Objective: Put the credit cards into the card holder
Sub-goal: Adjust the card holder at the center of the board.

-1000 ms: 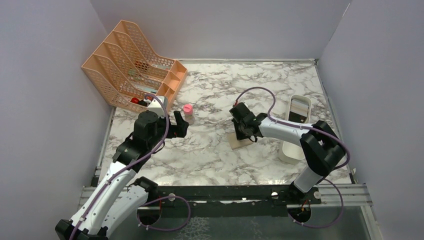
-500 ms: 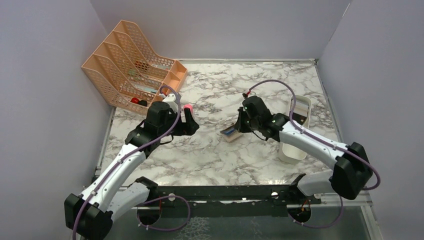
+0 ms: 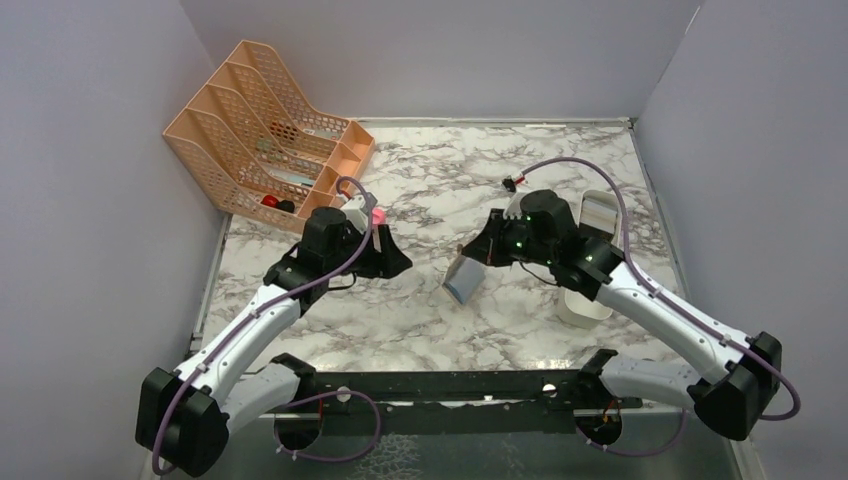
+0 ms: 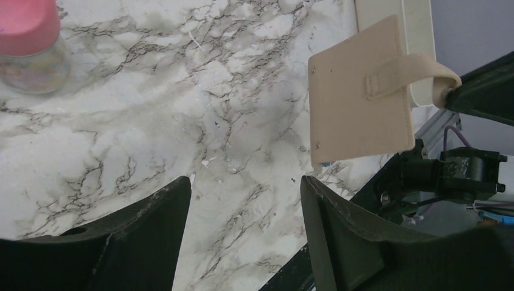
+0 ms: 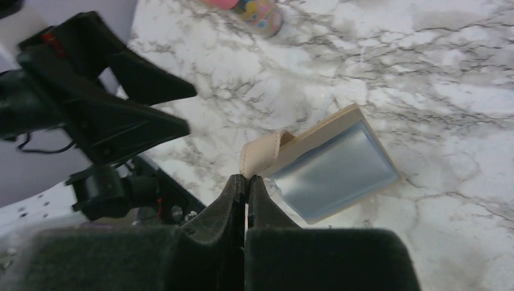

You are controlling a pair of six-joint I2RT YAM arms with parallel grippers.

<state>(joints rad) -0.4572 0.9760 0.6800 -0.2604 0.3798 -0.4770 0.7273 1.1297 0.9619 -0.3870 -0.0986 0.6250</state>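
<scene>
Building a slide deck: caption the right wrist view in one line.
Right gripper holds the wallet by its tab over the marble table, facing the open left gripper.

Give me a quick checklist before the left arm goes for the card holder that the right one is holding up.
1. Grip: right gripper shut on the snap tab of the card holder: ok.
2. Lift: card holder hanging off the marble table: ok.
3. Receiving hand: left gripper open and empty: ok.
4. Clearance: pink-lidded jar apart from the left gripper: ok.
5. Credit cards in sight: cannot tell; something grey lies in the white tray.
</scene>
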